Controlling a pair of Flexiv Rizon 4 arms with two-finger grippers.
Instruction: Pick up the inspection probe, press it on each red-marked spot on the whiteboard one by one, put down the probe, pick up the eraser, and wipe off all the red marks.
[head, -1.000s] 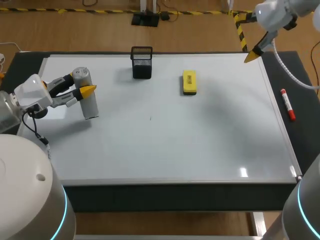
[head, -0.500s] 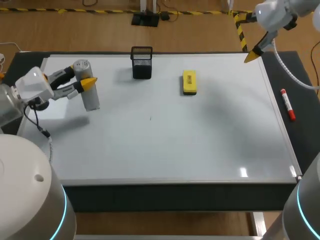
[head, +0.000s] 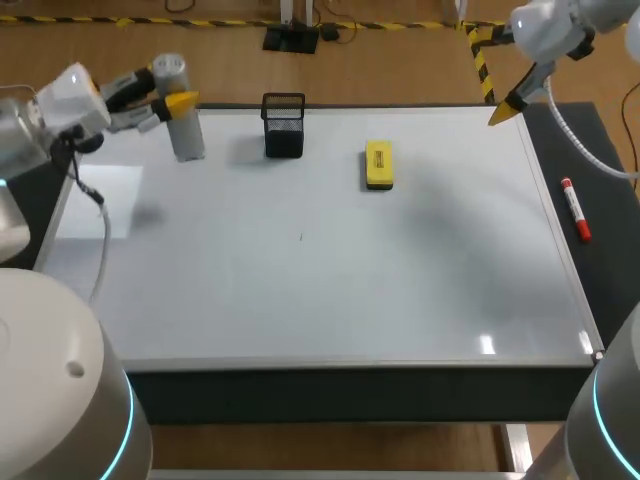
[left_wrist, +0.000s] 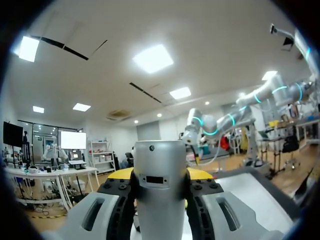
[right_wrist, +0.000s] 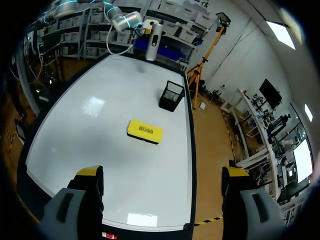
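Left arm has gone up and back over the last second: the probe (head: 188, 135) was over the left-middle of the whiteboard (head: 300, 300), and it's now over the far left corner, level with the mesh cup (head: 284, 125). Right arm hasn't budged. Left gripper (head: 165, 90) is clamped on the probe, one finger on each side of its upper body. The left wrist view shows the silver cylinder squeezed between both pads with the yellow tips just behind it. The probe stands roughly upright, its top leaning slightly away from the cup, and its lower end looks to be off the surface. From the right wrist view it sits at the board's far corner, well apart from everything else. Right gripper (right_wrist: 162, 175) is over the far right corner of the board, fingers spread wide, nothing between them. The eraser (head: 378, 164) lies flat on the board, right of the cup and near the far edge, long side running front to back. There's a small mark (head: 300, 237) near the board's middle, too small to tell its colour. A red marker (head: 575, 209) lies on the dark table (head: 610, 230) just off the board's right edge.
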